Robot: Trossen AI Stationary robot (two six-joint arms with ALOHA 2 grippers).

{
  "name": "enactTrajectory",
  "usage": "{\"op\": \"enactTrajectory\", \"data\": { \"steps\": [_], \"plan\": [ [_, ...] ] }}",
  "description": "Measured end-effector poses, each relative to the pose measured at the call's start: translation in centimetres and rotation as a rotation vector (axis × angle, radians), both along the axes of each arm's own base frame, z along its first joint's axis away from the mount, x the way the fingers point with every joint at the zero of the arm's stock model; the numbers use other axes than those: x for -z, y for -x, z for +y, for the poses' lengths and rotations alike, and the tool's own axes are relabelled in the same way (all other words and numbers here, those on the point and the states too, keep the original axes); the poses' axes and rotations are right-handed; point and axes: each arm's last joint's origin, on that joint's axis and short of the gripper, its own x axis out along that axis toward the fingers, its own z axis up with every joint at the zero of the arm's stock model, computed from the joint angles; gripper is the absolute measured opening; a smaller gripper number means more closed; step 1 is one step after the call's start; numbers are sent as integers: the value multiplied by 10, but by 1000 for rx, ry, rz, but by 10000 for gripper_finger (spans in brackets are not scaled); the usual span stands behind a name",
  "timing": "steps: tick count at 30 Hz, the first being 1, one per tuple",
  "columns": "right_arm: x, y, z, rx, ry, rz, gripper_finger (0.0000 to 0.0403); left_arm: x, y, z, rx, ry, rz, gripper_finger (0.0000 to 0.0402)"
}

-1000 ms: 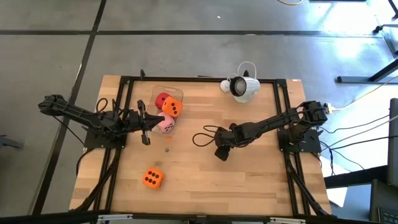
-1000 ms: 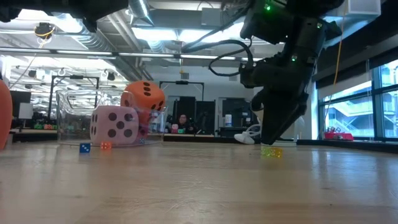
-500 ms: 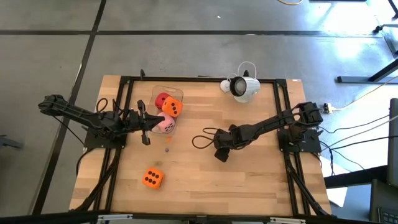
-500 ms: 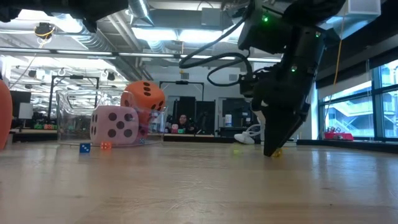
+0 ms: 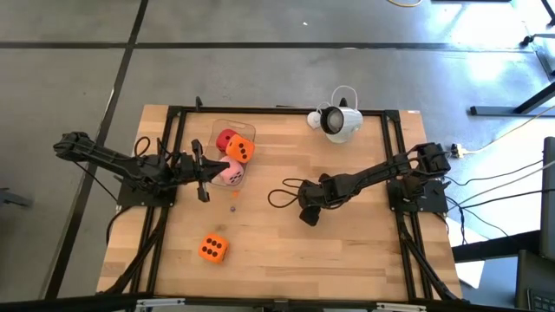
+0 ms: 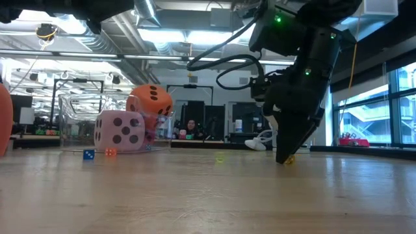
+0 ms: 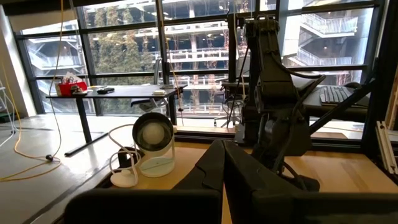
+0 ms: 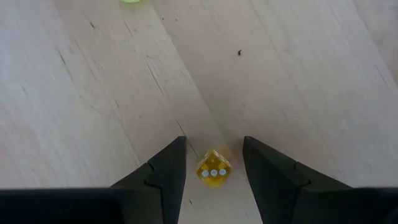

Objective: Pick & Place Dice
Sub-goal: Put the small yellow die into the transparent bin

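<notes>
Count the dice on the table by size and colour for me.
Large orange dice: 2
Large pink die: 1
Large red die: 1
Small yellow die: 1
Small yellow-green die: 1
Small blue die: 1
Small orange die: 1
Total: 8

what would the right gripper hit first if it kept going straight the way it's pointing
The right gripper points down at the wooden table, fingers open. A small yellow die sits between the fingertips, so the tips would likely meet the tabletop on either side of it. How far above they hang is unclear.
</notes>
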Motion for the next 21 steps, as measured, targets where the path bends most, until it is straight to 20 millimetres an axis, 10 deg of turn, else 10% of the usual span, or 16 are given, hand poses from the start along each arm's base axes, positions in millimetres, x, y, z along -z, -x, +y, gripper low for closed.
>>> {"op": "enactTrajectory", "data": {
  "steps": [21],
  "plan": [
    [1,2,1,-19,-38,31,160,0,0,0,1,1,-1,4]
  ]
}}
